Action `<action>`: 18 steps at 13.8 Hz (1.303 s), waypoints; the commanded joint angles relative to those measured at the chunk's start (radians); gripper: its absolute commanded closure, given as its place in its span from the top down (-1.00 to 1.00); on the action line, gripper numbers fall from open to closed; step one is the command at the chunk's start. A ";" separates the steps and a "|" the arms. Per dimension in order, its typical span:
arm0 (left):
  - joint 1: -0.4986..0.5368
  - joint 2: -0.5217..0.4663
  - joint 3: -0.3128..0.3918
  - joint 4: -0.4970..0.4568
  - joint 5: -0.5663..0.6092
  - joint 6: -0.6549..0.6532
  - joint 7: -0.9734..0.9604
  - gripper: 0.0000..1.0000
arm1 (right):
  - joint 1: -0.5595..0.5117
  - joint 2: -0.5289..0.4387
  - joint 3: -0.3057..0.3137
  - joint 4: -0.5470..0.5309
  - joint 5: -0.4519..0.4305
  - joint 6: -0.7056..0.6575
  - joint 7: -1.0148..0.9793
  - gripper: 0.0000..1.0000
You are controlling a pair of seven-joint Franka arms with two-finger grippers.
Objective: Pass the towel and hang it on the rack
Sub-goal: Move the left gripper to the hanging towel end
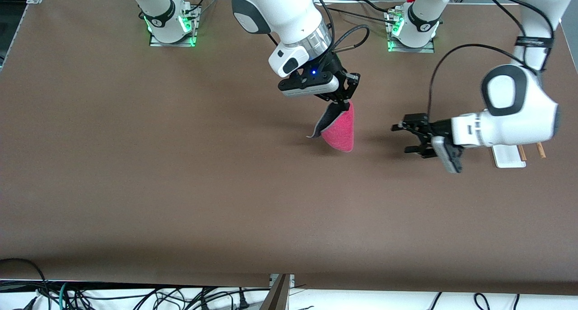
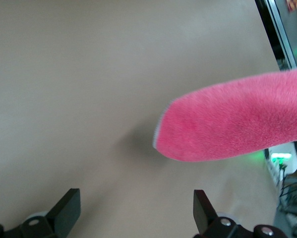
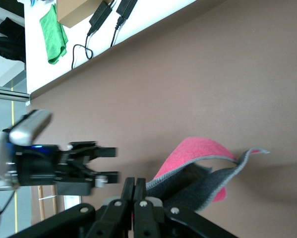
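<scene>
The right claw is clamped on the top corner of the towel and holds it up over the middle of the worktop. The towel hangs down from the pinch, pink side toward the front camera, with its dark grey underside folding out on the side toward the right arm's end. In the right wrist view the claw's fingers sit pressed together on the grey edge of the towel; this view shows the grey underside far better than the front view does.

The left claw hovers over the worktop toward the left arm's end, level with the towel and pointed at it, its fingers spread wide with nothing between them. There is a clear gap between the left claw and the towel. The left wrist view shows the two finger tips wide apart and the pink towel ahead of them, above the bare worktop, not yet between them. The right wrist view also catches the left claw farther off, open.

The rack stands on the worktop under the left arm's wrist, mostly hidden by it; only part of the white base and two brown rod ends show, in the front and right wrist views. It sits near the worktop's edge at the left arm's end. The worktop nearer the front camera lies open.
</scene>
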 commanded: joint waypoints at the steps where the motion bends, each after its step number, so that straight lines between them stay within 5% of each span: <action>1: 0.000 -0.036 -0.082 -0.116 -0.026 0.143 0.124 1.00 | 0.000 0.009 0.019 0.019 0.001 0.015 0.020 -1.00; 6: -0.011 -0.037 -0.132 -0.147 -0.024 0.183 0.265 1.00 | 0.009 0.010 0.019 0.017 -0.001 0.037 0.046 -1.00; 18: -0.026 0.024 -0.134 -0.198 -0.023 0.240 0.339 1.00 | 0.007 0.010 0.019 0.017 -0.001 0.037 0.043 -1.00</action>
